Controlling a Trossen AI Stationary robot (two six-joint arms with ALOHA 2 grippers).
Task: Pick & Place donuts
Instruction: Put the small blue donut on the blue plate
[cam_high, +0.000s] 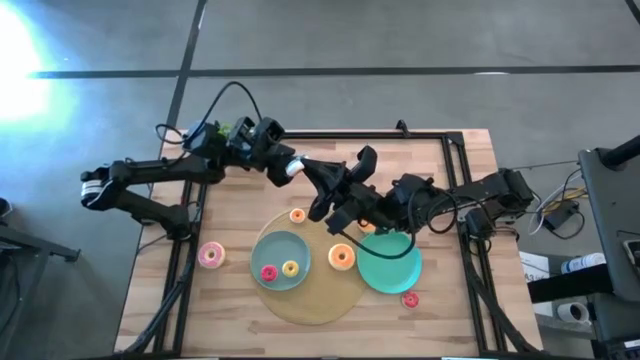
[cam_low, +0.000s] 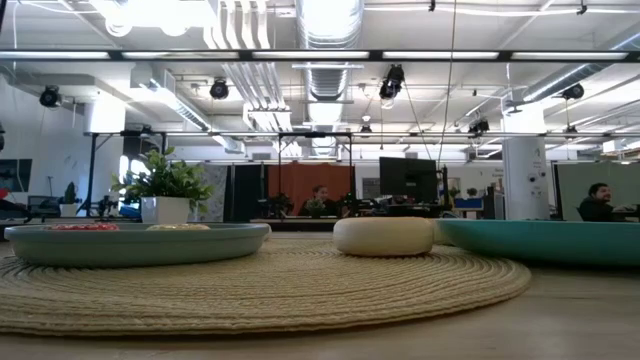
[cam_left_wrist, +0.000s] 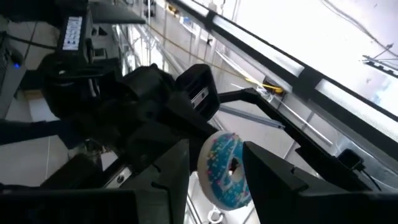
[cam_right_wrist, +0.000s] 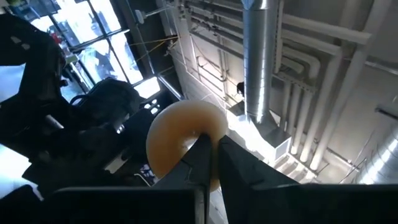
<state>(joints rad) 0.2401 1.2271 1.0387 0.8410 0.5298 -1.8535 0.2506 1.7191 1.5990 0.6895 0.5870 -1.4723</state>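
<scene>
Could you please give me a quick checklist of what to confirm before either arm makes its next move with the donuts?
1. Left claw grips the blue-iced donut: not yet, though it sits between the fingers.
2. Right claw shut on the tan donut: ok.
3. Arms clear of each other: cannot tell; they crowd together above the table's middle.
4. Teal plate has bare space: ok.
5. Grey-blue plate has space: ok, two donuts inside, space left.
6. Which plate each donut belongs on: cannot tell.
</scene>
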